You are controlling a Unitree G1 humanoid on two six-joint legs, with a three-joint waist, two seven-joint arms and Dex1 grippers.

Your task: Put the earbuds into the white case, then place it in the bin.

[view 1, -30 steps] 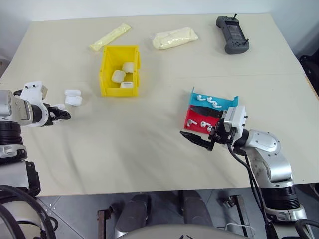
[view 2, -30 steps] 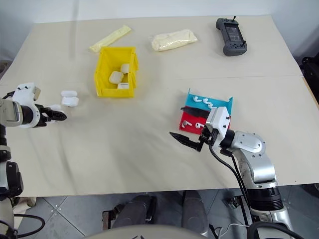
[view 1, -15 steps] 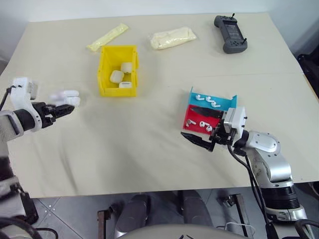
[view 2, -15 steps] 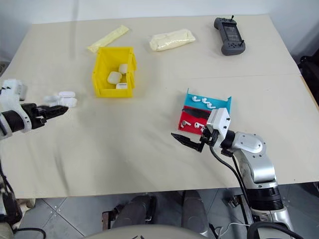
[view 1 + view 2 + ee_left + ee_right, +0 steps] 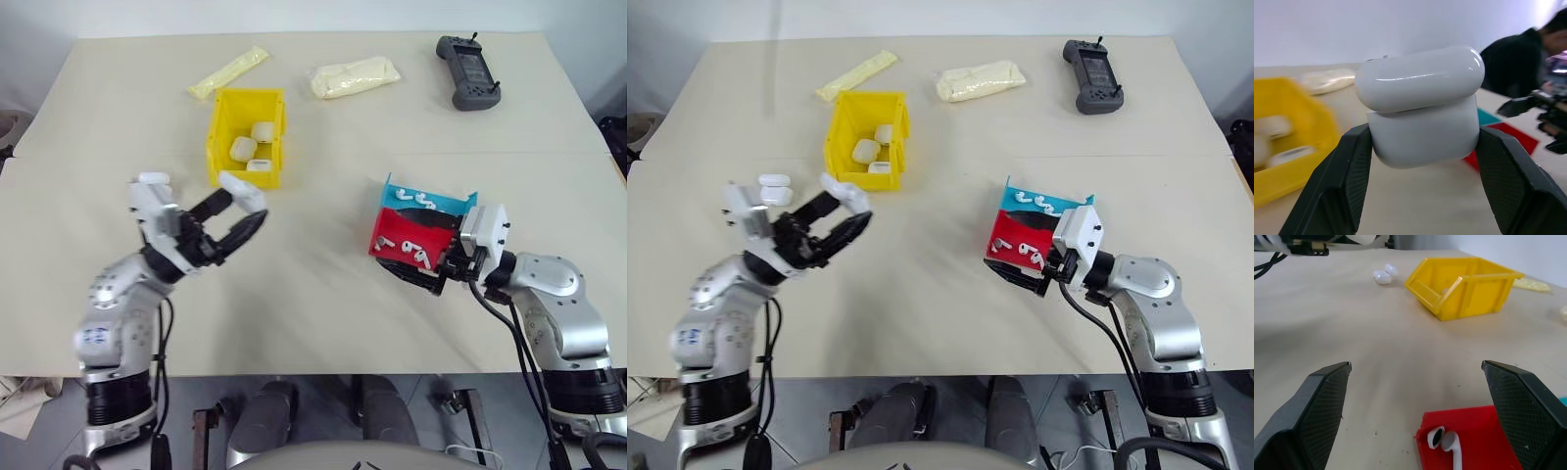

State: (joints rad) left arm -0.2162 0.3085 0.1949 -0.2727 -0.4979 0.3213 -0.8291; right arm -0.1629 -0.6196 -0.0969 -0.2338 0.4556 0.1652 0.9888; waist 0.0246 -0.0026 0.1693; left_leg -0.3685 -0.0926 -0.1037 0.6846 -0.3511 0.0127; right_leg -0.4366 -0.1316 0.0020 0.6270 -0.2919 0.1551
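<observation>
My left tool (image 5: 238, 208) is clamped on the white case (image 5: 1420, 105), lifted over the worktop (image 5: 313, 284) beside the bin (image 5: 246, 137). Right tool (image 5: 1415, 418) is wide open, empty, over the tray (image 5: 416, 235) with the earbuds (image 5: 418, 257). Risk: the glossy case slips, pinched only at its sides. The left wrist view shows the lid open; the head views don't.

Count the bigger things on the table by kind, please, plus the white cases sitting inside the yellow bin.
Yellow bin: 1
White cases in the bin: 3
Cream pouches: 2
Black handheld controller: 1
Red and blue tray: 1
Total: 8
</observation>
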